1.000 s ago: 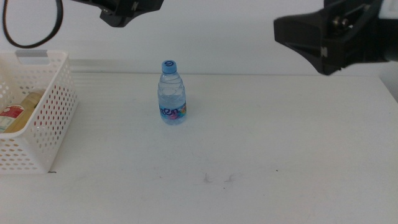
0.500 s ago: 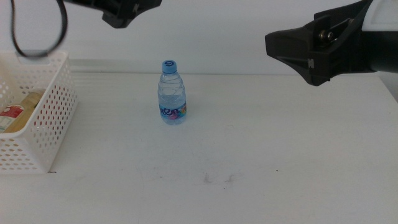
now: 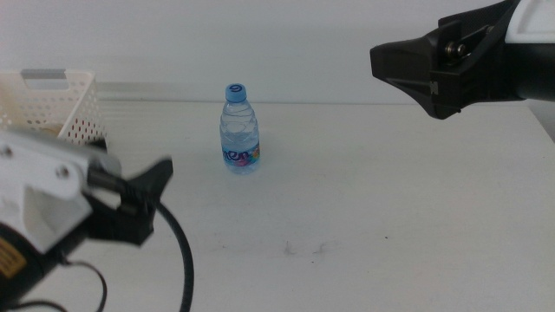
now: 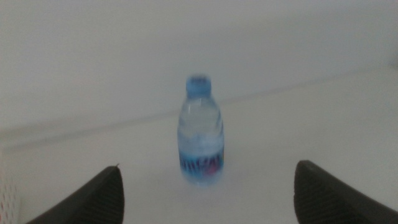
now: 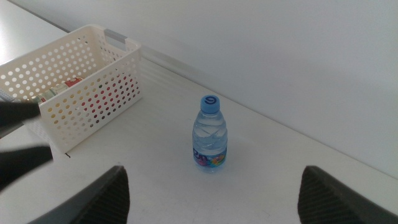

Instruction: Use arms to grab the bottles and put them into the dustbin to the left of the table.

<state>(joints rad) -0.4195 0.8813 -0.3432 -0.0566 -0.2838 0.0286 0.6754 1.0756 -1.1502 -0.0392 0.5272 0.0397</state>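
Middle view: water bottle [image 3: 240, 130] stands upright on the white desk [image 3: 364, 199], blue cap on top, nothing touching it. Basket [image 3: 65, 108] sits at the desk's left edge, well apart from the bottle, partly hidden by the left arm. Left end effector [image 3: 139, 204] is low in front of the basket, nearer the camera than the bottle, pointing toward it; can't tell its jaw state from here. Right end effector [image 3: 434, 69] hangs high, to the right of the bottle and well apart from it.

Left wrist view: blurred. Bottle [image 4: 201, 130] is upright, centred between the two dark jaw tips, which are spread wide with nothing between them. Left end effector [image 4: 205, 196] is short of the bottle, no contact.

Right wrist view: bottle [image 5: 210, 135] upright on the desk. Basket [image 5: 74, 87] well off to the bottle's side, red and yellow items showing through the holes. Right end effector [image 5: 211, 193] jaws spread wide, nothing held.
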